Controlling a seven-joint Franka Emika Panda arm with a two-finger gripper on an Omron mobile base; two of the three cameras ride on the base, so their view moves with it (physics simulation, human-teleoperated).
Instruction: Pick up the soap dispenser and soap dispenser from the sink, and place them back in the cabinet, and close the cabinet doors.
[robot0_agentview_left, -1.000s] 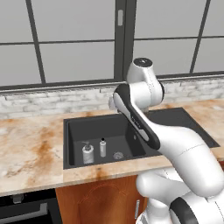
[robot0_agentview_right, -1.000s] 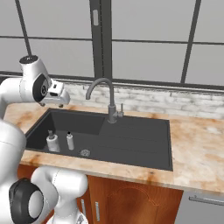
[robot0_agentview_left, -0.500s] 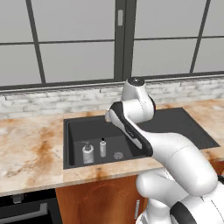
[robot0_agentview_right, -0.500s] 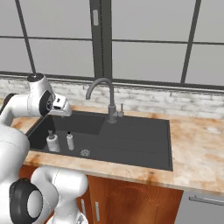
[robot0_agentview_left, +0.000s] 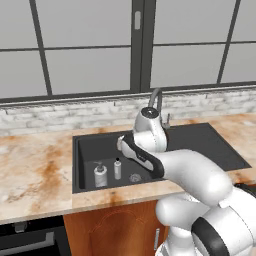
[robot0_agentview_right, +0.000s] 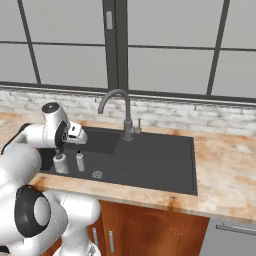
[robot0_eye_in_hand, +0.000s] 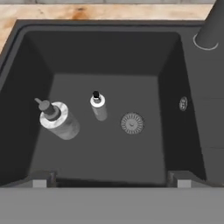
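Two soap dispensers stand upright on the floor of the dark sink (robot0_eye_in_hand: 109, 151). The wider marbled one (robot0_eye_in_hand: 59, 120) (robot0_agentview_left: 100, 176) (robot0_agentview_right: 60, 163) is left of the slim white one with a black top (robot0_eye_in_hand: 99, 106) (robot0_agentview_left: 117, 169) (robot0_agentview_right: 79, 161). My gripper (robot0_eye_in_hand: 111, 181) hangs open above the basin's near edge with nothing between its fingertips (robot0_eye_in_hand: 41, 179), and both bottles lie ahead of it and lower. The round steel drain (robot0_eye_in_hand: 132, 123) is just right of the slim bottle. The cabinet and its doors are below the counter.
The grey curved faucet (robot0_agentview_right: 117, 100) (robot0_agentview_left: 156, 97) rises behind the basin, by the flat draining section (robot0_agentview_right: 160, 160). Marbled counter (robot0_agentview_left: 35, 170) (robot0_agentview_right: 225, 170) surrounds the sink. A brick backsplash and windows stand behind, with wooden fronts (robot0_agentview_right: 150, 230) below.
The arm has bent forward and lowered, bringing the hand down from above the counter to just over the sink basin. The gripper has stayed open and the bottles have not moved.
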